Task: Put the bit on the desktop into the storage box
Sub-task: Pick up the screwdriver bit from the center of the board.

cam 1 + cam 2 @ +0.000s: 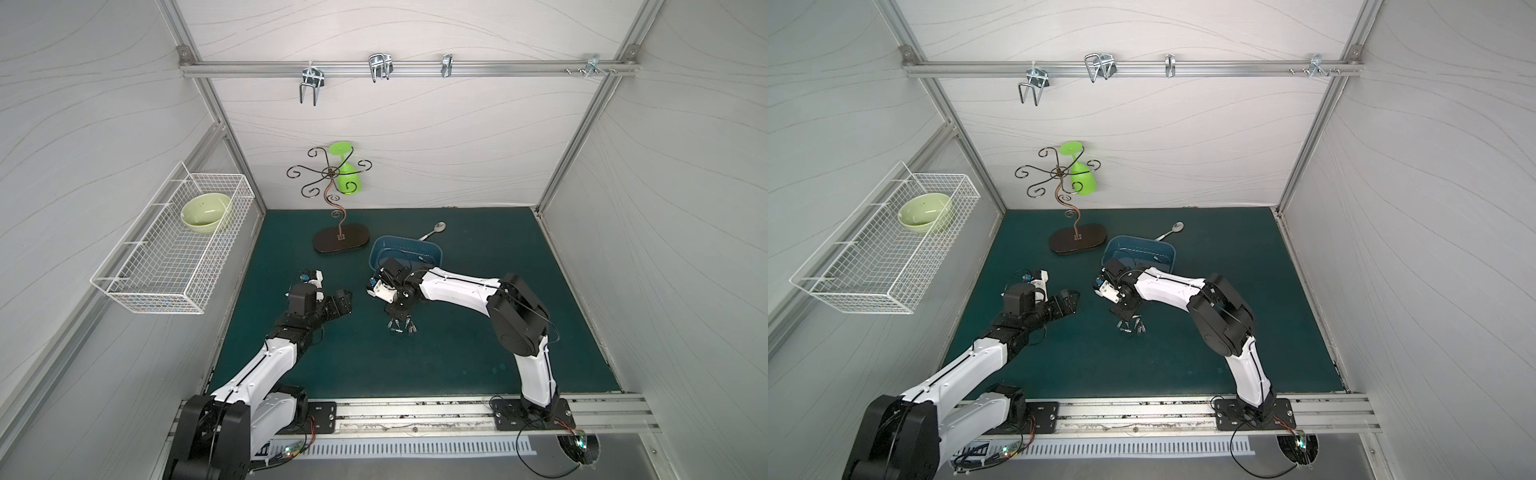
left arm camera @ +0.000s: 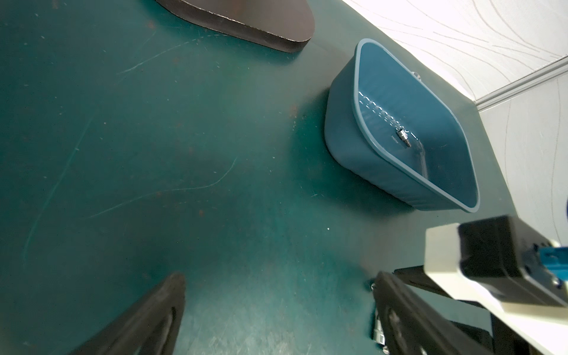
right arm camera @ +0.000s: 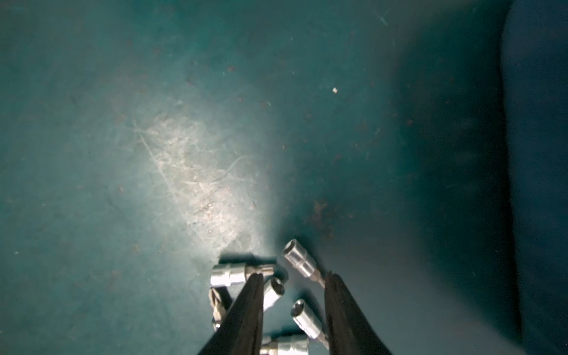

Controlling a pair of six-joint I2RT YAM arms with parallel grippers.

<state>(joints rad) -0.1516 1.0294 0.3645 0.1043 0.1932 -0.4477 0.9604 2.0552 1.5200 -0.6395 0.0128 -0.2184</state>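
Desktop (image 1: 457, 357): storage box (image 1: 415, 240) sits right of centre, toward the far side, w/ one bit (image 2: 403, 139) already inside; bit pile (image 1: 401, 325) lies on the mat near of the box, right under R gripper (image 3: 293, 275). So R arm is the closer one, and L gripper (image 2: 278, 276) is wide open, empty, well off to the left. R jaws partly apart, straddling one socket bit (image 3: 302, 318), not pinching it afaict. Its long axis runs roughly along the fingers, slightly skewed, so I'd expect a squeeze across the narrow dia, though neighbours sit just beside.
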